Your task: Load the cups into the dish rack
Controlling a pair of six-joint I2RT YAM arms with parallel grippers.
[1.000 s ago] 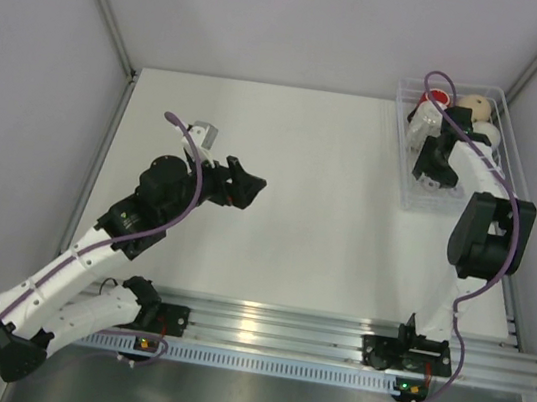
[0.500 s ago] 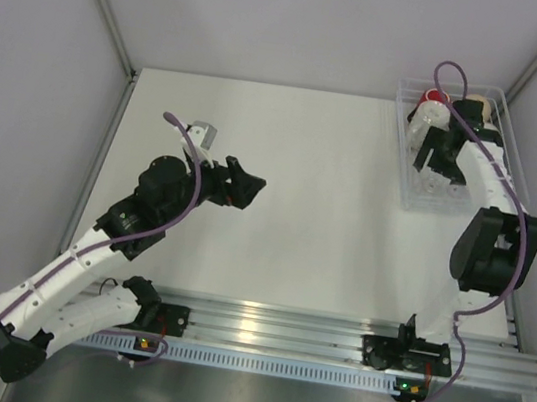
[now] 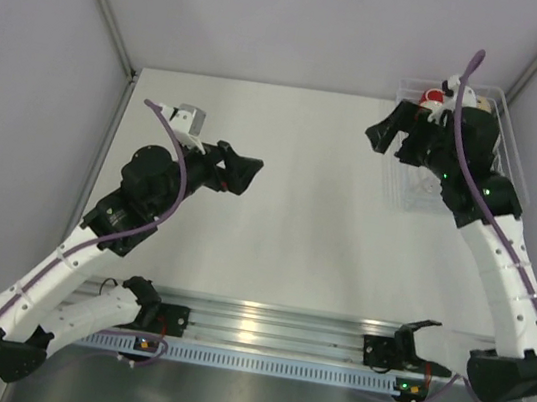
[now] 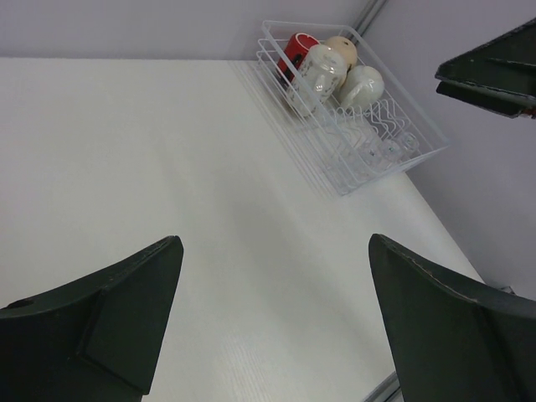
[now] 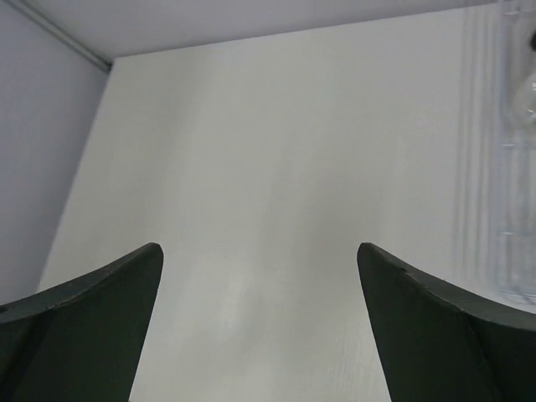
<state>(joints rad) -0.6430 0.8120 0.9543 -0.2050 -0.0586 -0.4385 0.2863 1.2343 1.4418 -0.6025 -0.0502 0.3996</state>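
The dish rack stands at the table's back right and holds a red cup, a beige mug, a speckled white mug, a white mug and clear glass tumblers. In the top view my right arm hides most of the rack; the red cup shows. My right gripper is open and empty, raised just left of the rack, and looks down on bare table. My left gripper is open and empty over the table's left middle.
The white table is walled by grey panels on the left, back and right. A metal rail with both arm bases runs along the near edge. The rack's edge shows at the right of the right wrist view.
My right gripper has risen out of the dish rack and swung left, empty, over the table. My left arm has shifted slightly back and left.
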